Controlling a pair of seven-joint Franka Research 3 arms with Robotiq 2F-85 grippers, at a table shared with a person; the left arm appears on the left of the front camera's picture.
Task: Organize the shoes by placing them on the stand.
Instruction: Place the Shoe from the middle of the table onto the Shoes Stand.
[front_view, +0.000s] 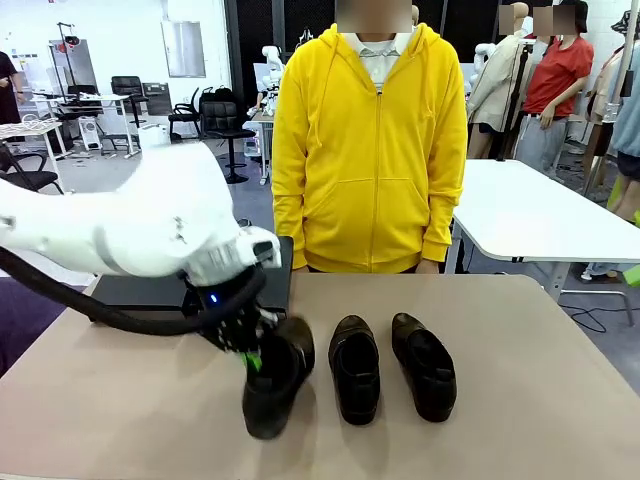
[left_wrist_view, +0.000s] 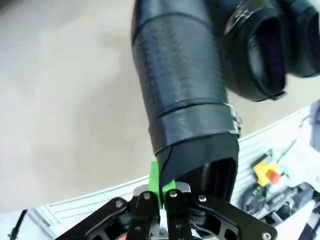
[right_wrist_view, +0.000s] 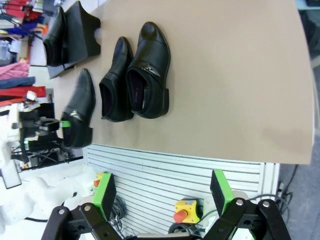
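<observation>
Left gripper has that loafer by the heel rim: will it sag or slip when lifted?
Probably stiff: the loafer holds its shape, pinched only at the heel rim by the left gripper. Glossy leather may slip. Toe end will likely stay up.

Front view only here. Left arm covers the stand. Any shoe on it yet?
Observer: Yes. The right wrist view shows one shoe already on the stand.
Operator: Where's the grip?
Observer: In the left wrist view, the left gripper has its fingers shut on the heel rim of the held shoe.
Operator: And the other arm?
Observer: The right gripper is open, holding nothing.
</observation>
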